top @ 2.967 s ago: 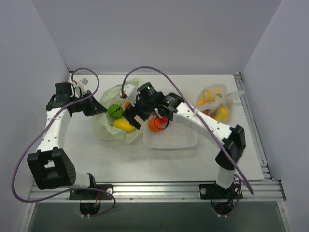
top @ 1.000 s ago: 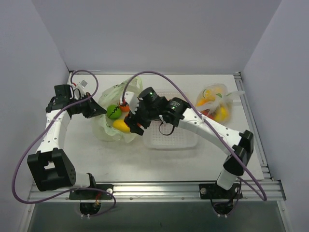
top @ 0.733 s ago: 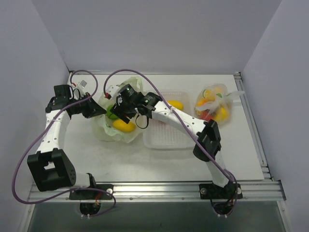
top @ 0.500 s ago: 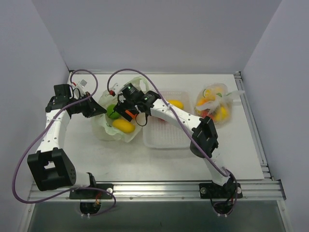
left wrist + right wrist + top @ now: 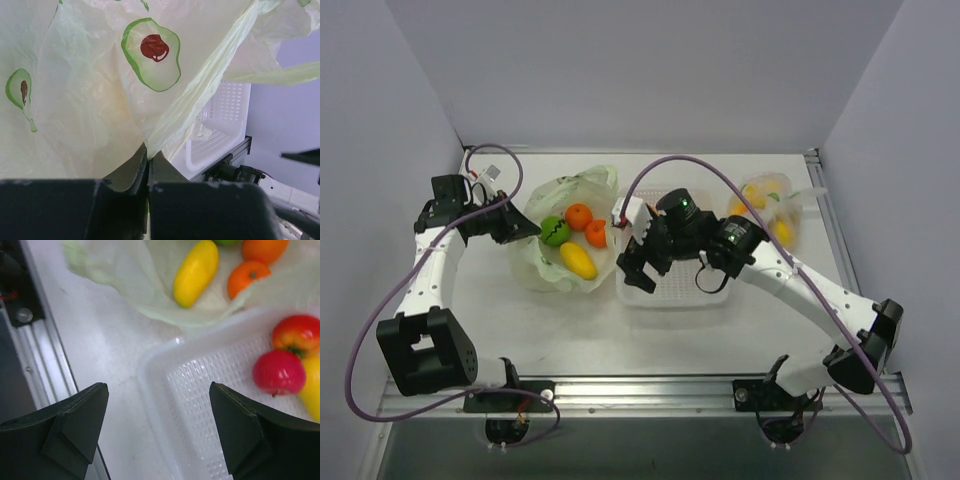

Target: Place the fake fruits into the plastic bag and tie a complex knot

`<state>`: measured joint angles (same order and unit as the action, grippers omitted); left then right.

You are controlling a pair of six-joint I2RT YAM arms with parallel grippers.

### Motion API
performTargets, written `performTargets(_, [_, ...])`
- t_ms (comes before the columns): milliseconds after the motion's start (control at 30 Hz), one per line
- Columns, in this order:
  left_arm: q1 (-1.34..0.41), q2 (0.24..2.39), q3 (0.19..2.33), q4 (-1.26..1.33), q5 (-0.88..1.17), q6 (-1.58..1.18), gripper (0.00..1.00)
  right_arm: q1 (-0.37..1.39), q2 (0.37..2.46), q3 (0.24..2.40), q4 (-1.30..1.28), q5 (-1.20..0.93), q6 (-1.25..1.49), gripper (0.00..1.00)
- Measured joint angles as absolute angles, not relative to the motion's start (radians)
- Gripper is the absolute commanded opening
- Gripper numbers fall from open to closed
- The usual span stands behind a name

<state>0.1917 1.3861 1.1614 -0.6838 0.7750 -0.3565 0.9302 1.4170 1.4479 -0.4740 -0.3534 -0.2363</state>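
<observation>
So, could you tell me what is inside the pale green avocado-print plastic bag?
Four glossy plastic fruits lie in the bag: a green round one, an orange round, a second orange round, a long yellow one. Anything beneath its folds is hidden.

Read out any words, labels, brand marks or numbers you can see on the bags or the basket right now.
None: no text can be read in any view.
plastic bag: only halved-avocado pictures, no lettering.
white basket: plain slotted plastic, no label.
clear bag, far right in the top view: too small to tell whether it bears any print.
</observation>
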Motion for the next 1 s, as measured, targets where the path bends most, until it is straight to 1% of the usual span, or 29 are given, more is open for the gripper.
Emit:
performTargets(33, [0.192, 1.386, 1.161, -0.683, 0.775, -0.356, 0.05, 0.898, 1.411, 1.418, -0.476, -0.358, -0.234, 0.87])
performTargets(133, [0.192, 1.385, 1.161, -0.683, 0.775, -0.356, 0.05, 0.787, 1.448, 1.348, -0.473, -0.331, -0.222, 0.89])
performTargets(333, [0.192, 1.385, 1.161, -0.683, 0.775, -0.356, 0.05, 0.643, 1.642, 1.356, -0.442, -0.208, -0.18, 0.94])
performTargets(533, [0.192, 1.385, 1.16, -0.683, 0.775, -0.356, 0.05, 0.611, 1.813, 1.453, -0.411, -0.16, -0.149, 0.96])
performTargets(733, [0.192, 1.385, 1.157, -0.683, 0.775, -0.356, 0.05, 0.61, 1.936, 1.574, -0.373, -0.113, -0.116, 0.98])
performTargets(1000, [0.196, 1.384, 1.155, -0.683, 0.773, -0.355, 0.05, 0.609, 2.016, 1.579, -0.348, -0.041, -0.094, 0.98])
